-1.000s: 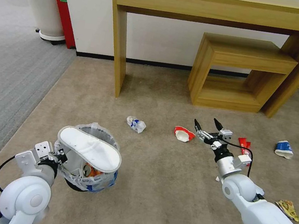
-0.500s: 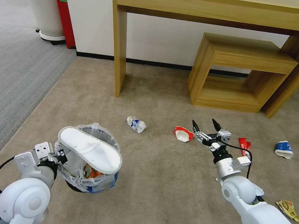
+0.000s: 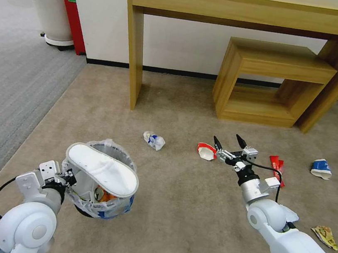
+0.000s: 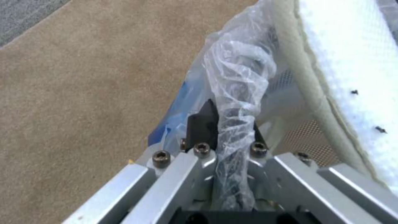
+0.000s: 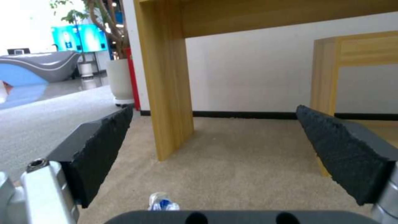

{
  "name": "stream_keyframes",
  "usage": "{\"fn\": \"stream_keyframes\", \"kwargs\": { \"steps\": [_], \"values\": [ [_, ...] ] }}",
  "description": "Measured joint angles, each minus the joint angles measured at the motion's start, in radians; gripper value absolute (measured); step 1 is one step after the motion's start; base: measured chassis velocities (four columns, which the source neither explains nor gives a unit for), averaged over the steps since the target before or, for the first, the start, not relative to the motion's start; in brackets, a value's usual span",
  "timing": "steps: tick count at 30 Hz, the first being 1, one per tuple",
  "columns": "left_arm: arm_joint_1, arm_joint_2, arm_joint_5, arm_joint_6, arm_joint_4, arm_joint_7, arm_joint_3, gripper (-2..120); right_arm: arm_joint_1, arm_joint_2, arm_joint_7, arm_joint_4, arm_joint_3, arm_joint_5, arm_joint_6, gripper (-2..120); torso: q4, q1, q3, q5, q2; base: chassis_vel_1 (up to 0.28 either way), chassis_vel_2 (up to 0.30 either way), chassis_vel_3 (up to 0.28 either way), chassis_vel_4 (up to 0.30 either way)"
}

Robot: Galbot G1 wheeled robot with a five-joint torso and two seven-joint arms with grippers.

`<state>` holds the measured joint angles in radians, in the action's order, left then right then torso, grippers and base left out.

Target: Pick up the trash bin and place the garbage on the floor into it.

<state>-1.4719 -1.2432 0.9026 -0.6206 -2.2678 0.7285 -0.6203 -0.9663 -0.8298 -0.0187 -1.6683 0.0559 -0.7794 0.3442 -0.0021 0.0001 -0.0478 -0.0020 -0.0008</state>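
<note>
In the head view the left arm is bent low at the near left, its gripper (image 3: 70,178) clenched on the bagged rim of the bin (image 3: 100,200), which stands on the floor (image 3: 174,211) with a white slipper (image 3: 102,169) lying across its mouth. The right arm reaches forward from the near right, its gripper (image 3: 229,144) spread wide just right of the red-white cup (image 3: 207,151). Farther left lies a blue-white cup (image 3: 154,140); right of the arm are a red wrapper (image 3: 277,165), a blue cup (image 3: 321,168) and a yellow wrapper (image 3: 325,235). Compared with half a second ago, the right gripper has slid slightly left and nearer the red-white cup, while the bin and left arm are unchanged. In the left wrist view the gripper (image 4: 222,124) pinches a twisted fold of the bin's bag (image 4: 240,74), with the slipper (image 4: 352,71) just beside it. In the right wrist view the gripper (image 5: 215,149) is released, its pads (image 5: 104,146) well apart, with the blue-white cup (image 5: 164,202) on the floor (image 5: 248,161) low between them and a wooden leg (image 5: 166,77) beyond.
</note>
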Motion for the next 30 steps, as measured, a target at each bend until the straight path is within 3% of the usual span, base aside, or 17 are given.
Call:
{"fn": "stream_keyframes", "kwargs": {
  "steps": [19, 30],
  "values": [
    [0.000, 0.000, -0.002, 0.000, 0.000, -0.001, 0.004, 1, -0.019, 0.005, 0.007, -0.017, -0.004, 0.013, -0.001, 100, -0.0001, 0.000, 0.000, 0.0000, 0.000, 0.000, 0.000, 0.000, 0.000],
    [0.002, 0.004, -0.007, -0.001, 0.008, -0.002, 0.012, 1, 0.011, 0.037, 0.078, -0.088, -0.137, 0.034, -0.005, 100, 0.0000, 0.000, 0.000, 0.0000, 0.000, 0.000, 0.000, 0.000, 0.000]
  ]
}}
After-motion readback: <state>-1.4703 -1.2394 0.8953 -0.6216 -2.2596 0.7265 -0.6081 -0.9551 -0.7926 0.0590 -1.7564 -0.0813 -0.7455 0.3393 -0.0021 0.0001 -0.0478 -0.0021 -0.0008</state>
